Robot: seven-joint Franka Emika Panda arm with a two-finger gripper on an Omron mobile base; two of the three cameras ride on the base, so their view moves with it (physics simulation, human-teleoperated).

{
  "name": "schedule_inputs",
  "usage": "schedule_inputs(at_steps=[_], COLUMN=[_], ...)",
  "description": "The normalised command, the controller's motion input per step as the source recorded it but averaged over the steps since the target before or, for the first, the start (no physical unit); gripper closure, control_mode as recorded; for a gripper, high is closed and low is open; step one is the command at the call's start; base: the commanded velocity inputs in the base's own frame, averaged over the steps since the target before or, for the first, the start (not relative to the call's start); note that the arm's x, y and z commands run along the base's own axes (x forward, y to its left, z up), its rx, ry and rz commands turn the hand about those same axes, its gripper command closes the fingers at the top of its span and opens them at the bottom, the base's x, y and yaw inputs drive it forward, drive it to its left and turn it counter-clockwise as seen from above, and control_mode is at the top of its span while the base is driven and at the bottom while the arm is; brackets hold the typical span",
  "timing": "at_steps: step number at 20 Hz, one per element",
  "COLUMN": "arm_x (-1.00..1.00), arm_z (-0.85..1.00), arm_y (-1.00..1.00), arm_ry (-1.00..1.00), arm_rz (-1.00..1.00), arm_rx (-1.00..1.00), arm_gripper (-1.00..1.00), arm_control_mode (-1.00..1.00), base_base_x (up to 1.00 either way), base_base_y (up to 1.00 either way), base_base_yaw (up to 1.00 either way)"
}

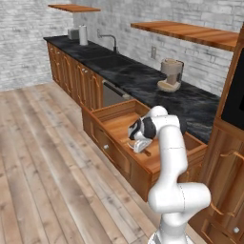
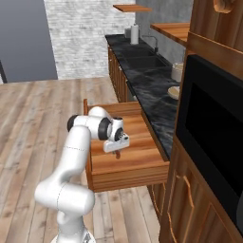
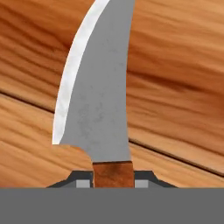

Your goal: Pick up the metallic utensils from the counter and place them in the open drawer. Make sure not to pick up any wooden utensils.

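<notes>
Grey steel and a brown handle: the knife (image 3: 98,100) is pinched at its handle by the claw (image 3: 113,181), blade hanging over the wooden floor of the open drawer (image 1: 143,164), low enough to set it down gently inside.

From behind my robot's arm, my two base cameras looked down from either side at the same open drawer (image 1: 143,143), while my hand camera stared very close at its wooden floor.
</notes>
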Motion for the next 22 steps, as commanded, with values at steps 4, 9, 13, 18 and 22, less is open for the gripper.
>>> schedule_inputs(at_steps=[4,9,13,18,22], arm_x=[0.09,0.02,-0.08,-0.27,-0.51], arm_z=[-0.49,-0.24,0.21,0.65,0.87], arm_y=[0.00,0.00,0.02,0.10,0.28], arm_ry=[0.00,-0.02,-0.04,-0.05,-0.06], arm_rz=[0.00,0.00,0.00,0.00,0.00], arm_rx=[0.00,0.00,0.00,0.00,0.00], arm_gripper=[1.00,-1.00,-1.00,-1.00,-1.00], arm_control_mode=[-1.00,-1.00,-1.00,-1.00,-1.00], base_base_x=[0.00,0.00,0.00,0.00,0.00], base_base_y=[0.00,0.00,0.00,0.00,0.00], base_base_yaw=[0.00,0.00,0.00,0.00,0.00])
